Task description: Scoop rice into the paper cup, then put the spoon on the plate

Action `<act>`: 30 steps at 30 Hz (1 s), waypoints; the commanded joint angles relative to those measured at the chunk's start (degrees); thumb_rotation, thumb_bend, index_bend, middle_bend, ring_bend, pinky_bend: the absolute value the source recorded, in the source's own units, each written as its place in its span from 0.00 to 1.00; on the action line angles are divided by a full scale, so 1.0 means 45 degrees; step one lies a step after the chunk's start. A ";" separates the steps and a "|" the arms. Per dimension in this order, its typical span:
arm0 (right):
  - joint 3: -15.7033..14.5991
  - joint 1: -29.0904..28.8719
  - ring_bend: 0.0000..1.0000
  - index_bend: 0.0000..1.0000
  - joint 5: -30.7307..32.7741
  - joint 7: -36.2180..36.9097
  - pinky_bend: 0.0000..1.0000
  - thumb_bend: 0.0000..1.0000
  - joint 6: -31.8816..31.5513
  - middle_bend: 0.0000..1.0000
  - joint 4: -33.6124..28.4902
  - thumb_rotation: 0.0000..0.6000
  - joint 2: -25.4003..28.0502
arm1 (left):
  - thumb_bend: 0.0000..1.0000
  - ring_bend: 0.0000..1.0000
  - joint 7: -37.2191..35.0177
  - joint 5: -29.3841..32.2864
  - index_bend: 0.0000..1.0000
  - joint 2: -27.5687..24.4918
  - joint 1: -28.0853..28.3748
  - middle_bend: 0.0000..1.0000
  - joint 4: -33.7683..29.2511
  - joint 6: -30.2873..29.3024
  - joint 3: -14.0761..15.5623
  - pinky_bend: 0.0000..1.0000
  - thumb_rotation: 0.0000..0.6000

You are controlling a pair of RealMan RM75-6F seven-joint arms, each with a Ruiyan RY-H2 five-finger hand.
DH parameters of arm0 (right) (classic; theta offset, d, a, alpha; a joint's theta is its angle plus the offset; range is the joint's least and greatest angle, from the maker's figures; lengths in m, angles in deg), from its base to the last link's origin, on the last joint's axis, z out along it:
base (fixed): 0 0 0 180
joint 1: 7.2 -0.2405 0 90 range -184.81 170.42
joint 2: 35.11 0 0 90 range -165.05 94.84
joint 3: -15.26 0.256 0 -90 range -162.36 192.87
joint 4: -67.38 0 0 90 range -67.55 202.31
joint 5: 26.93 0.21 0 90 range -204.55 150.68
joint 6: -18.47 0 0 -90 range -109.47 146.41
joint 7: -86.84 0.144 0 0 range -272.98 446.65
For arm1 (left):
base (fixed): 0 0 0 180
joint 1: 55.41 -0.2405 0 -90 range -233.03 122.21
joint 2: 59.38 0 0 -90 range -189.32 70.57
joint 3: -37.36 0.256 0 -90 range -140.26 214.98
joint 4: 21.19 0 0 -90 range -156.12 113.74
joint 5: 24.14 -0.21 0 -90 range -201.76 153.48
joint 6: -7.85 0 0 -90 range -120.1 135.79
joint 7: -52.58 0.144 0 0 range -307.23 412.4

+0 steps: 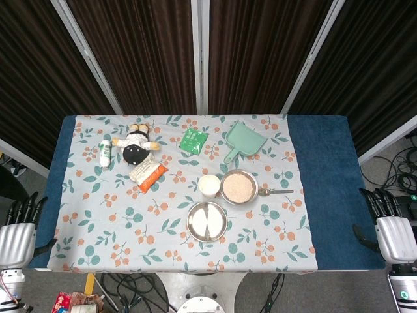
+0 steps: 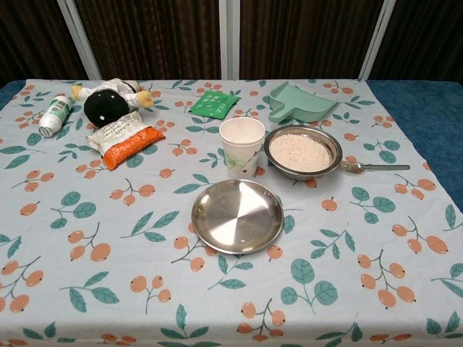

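Right of the rice bowl (image 2: 302,152), spoon (image 2: 372,167) lies flat, handle pointing right: thin, stiff, likely slippery metal; pinch mid-handle. Paper cup (image 2: 241,147) light, tippable, left of bowl; plate (image 2: 237,215) nearer. Left hand (image 1: 17,236), right hand (image 1: 391,231) off-table, fingers extended, empty.

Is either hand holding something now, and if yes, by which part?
Nothing is held. The left hand and right hand are off the table edges; the spoon lies untouched beside the rice bowl.
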State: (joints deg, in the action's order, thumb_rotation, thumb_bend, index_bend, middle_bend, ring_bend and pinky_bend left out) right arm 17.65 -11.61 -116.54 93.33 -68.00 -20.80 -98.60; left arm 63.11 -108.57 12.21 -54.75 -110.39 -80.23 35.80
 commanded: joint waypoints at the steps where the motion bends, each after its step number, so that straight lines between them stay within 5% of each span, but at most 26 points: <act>1: -0.0015 -0.0032 0.00 0.00 -0.0064 0.0051 0.00 0.27 0.0025 0.12 0.0028 1.00 -0.0028 | 0.04 0.02 0.0010 0.0018 0.14 0.0005 0.0007 0.09 0.0001 0.0026 0.0003 0.00 1.00; 12: 0.0082 -0.0796 0.00 0.02 -0.0364 -0.0448 0.00 0.25 0.0936 0.20 -0.0118 1.00 -0.0096 | 0.04 0.02 0.0014 0.0056 0.14 -0.0012 0.0039 0.09 -0.0057 0.0062 -0.0040 0.00 1.00; 23: 0.1103 -0.4162 0.04 0.32 0.1856 -0.2422 0.00 0.23 0.6291 0.31 0.0753 1.00 -0.1720 | 0.04 0.02 -0.0084 0.0181 0.14 0.0030 -0.0085 0.09 -0.0010 0.0104 0.0065 0.00 1.00; 30: 0.1306 -0.5424 0.04 0.41 0.2942 -0.3611 0.00 0.24 0.7800 0.32 0.2607 1.00 -0.3619 | 0.04 0.02 -0.0096 0.0261 0.14 0.0083 -0.0058 0.09 0.0037 0.0253 0.0079 0.00 1.00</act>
State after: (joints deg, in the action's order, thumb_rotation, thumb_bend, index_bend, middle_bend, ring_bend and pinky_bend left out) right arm 22.95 -33.91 -105.09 79.24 -34.85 -11.79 -112.18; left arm 62.68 -107.39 12.58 -55.01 -110.22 -79.09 36.15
